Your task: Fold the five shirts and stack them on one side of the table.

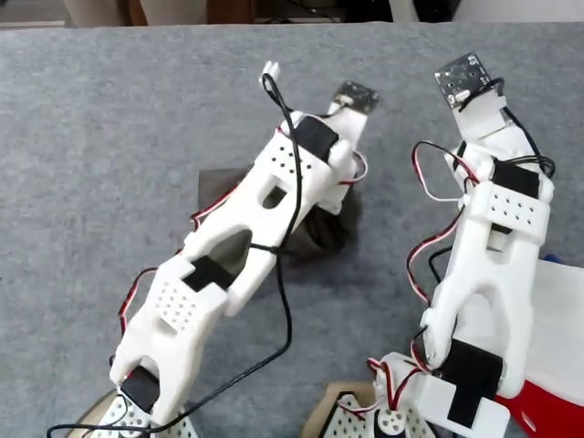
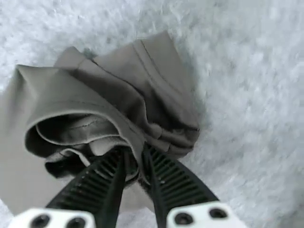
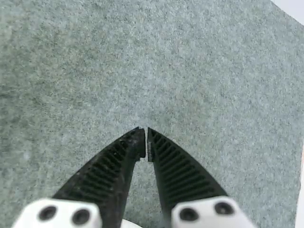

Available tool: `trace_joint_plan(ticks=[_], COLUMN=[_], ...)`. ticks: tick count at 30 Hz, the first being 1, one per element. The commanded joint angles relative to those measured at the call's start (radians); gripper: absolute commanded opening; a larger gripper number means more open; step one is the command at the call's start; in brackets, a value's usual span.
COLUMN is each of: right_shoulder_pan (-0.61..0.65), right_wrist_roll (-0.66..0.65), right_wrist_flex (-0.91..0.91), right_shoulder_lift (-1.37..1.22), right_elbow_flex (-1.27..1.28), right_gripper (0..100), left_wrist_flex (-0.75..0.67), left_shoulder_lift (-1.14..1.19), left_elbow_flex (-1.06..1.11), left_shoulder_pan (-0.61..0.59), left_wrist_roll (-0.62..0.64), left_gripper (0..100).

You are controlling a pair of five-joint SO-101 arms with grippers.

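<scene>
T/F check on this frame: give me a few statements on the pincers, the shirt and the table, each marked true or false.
1. The left pincer is shut on the taupe shirt. True.
2. The right pincer holds a shirt. False: it is shut on nothing, above bare grey mat.
3. The taupe shirt lies flat and neatly folded. False: it is bunched up, with rumpled layers at the pincer.
4. Red cloth lies at the table's edge beside the right arm's base. True.
</scene>
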State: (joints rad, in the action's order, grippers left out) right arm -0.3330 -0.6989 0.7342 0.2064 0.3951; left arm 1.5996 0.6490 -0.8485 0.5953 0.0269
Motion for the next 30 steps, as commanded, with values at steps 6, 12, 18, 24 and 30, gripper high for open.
trace_joint_plan(ticks=[6, 12, 18, 24, 30], right_shoulder_pan=[0.004, 0.119, 0.398, 0.654, 0.736], right_wrist_roll=[0.008, 0.012, 0.048, 0.080, 0.169], right_wrist_flex=[-0.002, 0.100, 0.269, 0.413, 0.529], right_shoulder_lift=[0.001, 0.010, -0.018, -0.249, -0.601], right_elbow_flex=[-0.051, -0.058, -0.202, -0.424, -0.700], right_gripper=[2.4, 2.3, 2.5, 2.6, 2.3], left_wrist_flex=[0.160, 0.160, 0.160, 0.160, 0.084], left_shoulder_lift=[-0.016, -0.117, -0.225, -0.302, -0.414], left_elbow_flex=[-0.203, -0.249, -0.152, 0.150, 0.471], left_shoulder_pan=[-0.057, -0.292, -0.652, -0.809, -0.844], left_wrist_roll=[0.115, 0.130, 0.135, -0.008, -0.075], left_gripper=[30, 22, 4, 2, 2])
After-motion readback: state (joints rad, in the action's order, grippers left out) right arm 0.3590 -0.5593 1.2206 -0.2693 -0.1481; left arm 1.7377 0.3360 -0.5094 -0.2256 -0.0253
